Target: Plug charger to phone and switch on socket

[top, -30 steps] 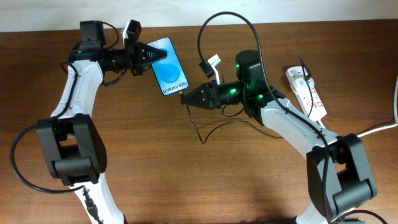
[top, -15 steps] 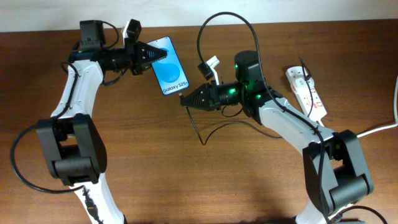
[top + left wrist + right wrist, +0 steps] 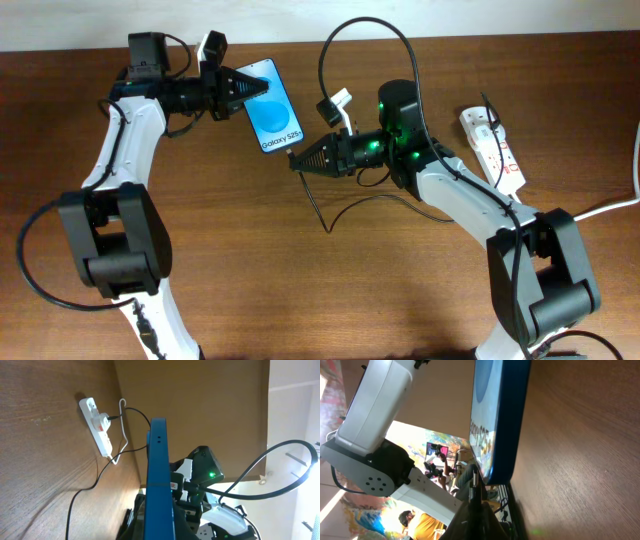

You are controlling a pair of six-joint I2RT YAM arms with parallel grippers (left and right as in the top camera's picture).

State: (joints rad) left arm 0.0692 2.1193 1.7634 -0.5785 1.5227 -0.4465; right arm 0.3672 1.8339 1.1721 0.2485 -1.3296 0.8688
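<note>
Left gripper [image 3: 238, 88]: jaws clamping phone [image 3: 273, 112], frame upper centre. Right gripper [image 3: 299, 160]: jaws pinching charger [image 3: 314, 205] plug; align squarely to phone's bottom edge, insert gently.

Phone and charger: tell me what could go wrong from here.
1. The charger tip in the right gripper sits right at the phone's lower edge; an off-line push could miss the port and scrape the case.
2. The left gripper holds only the phone's far end, so the push may pivot or slide it.
</note>
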